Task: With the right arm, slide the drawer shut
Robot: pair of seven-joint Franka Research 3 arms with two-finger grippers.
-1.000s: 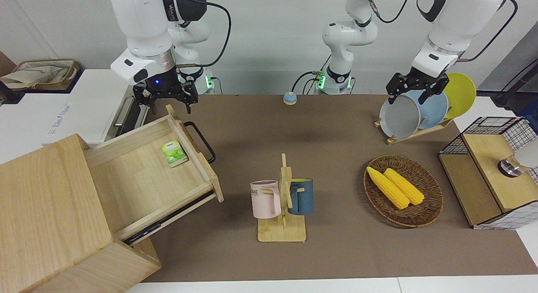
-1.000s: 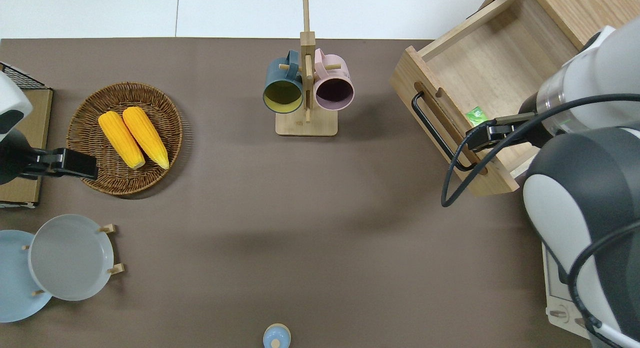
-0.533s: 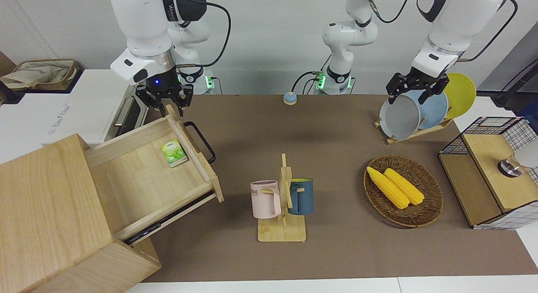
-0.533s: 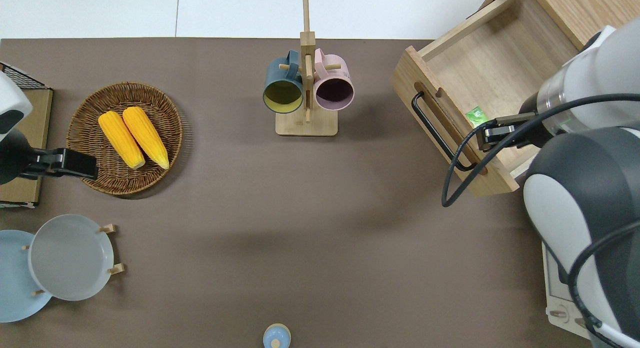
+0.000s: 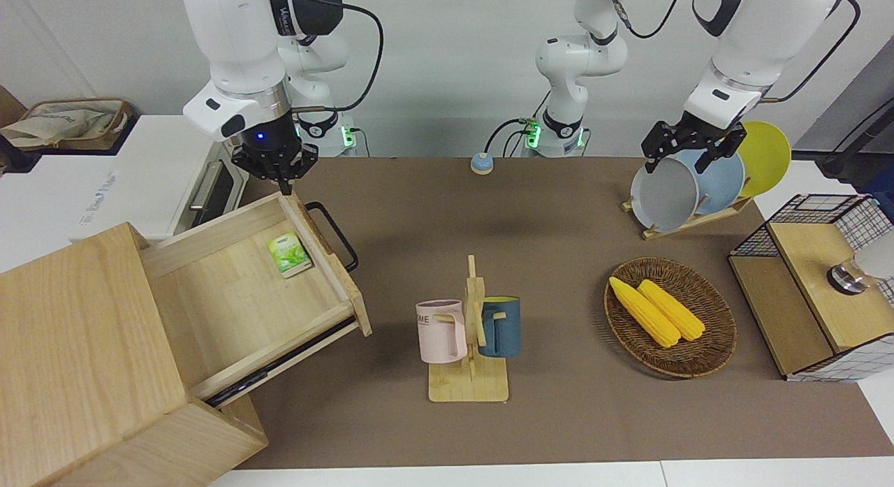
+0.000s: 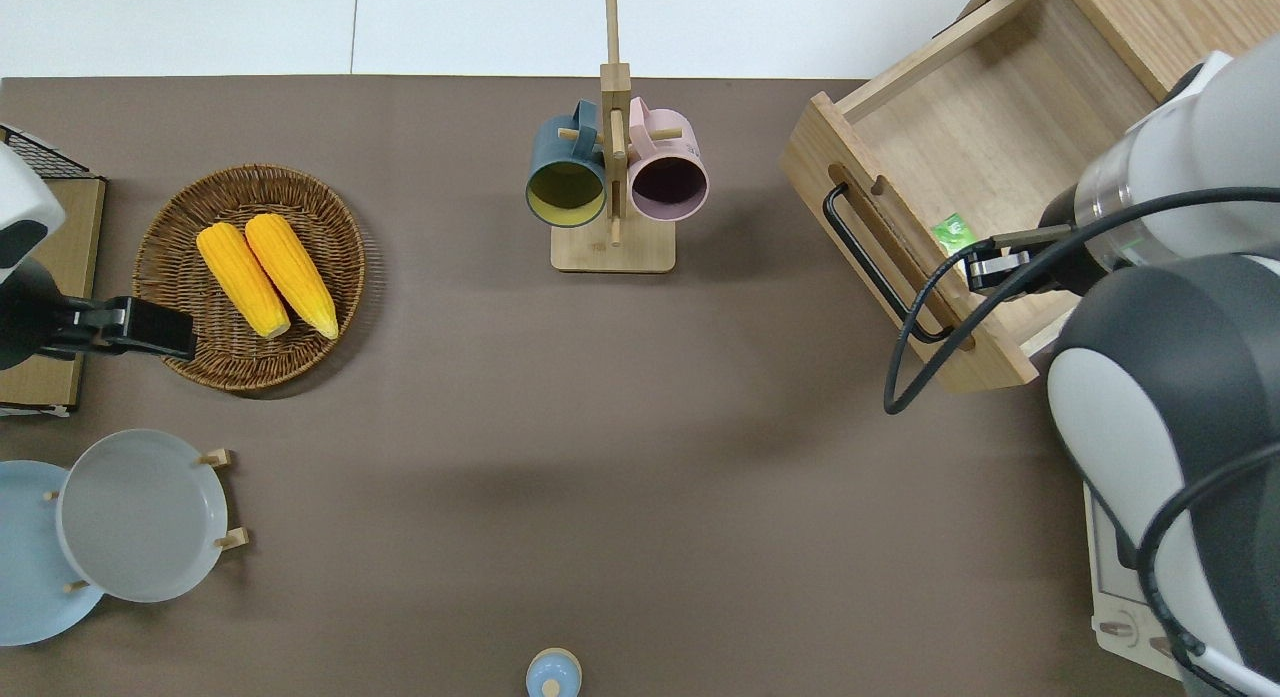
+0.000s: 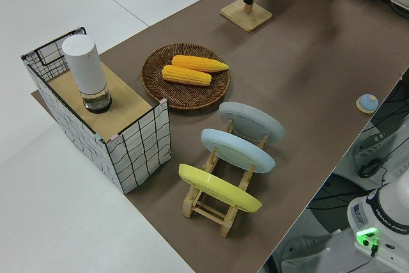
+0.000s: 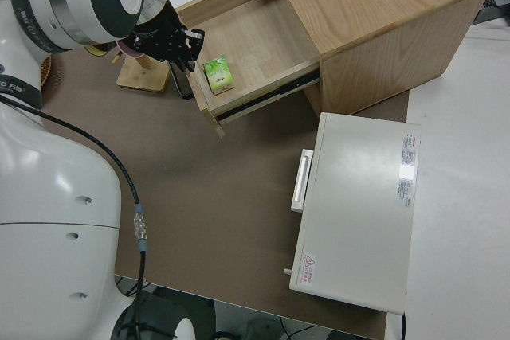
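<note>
**Drawer stands open, right gripper above its front panel**

At the right arm's end of the table, the drawer (image 5: 237, 291) is pulled well out of the pale wooden cabinet (image 5: 77, 347). Its long front panel runs diagonally across the table, and its black loop handle (image 5: 334, 235) points toward the table's middle, slightly turned to the robots. Inside the tray lies one small green packet (image 5: 288, 253), close against the front panel, toward the end of the drawer nearer the robots; the remaining tray floor is bare wood.

The right gripper (image 5: 278, 171) hangs over the front panel's end nearer the robots, its fingers drawn close together with nothing between them. The left arm is parked; the left gripper (image 5: 688, 146) is wide open.

A wicker basket (image 5: 705, 358) holds two corn cobs (image 5: 656, 309). A wooden mug stand (image 5: 469, 375) carries a pink mug (image 5: 440, 330) and a dark blue mug (image 5: 500, 325). A plate rack (image 7: 211, 206) holds grey, blue and yellow plates upright. A white toaster oven (image 8: 358, 205) sits beside the cabinet, nearer the robots.
</note>
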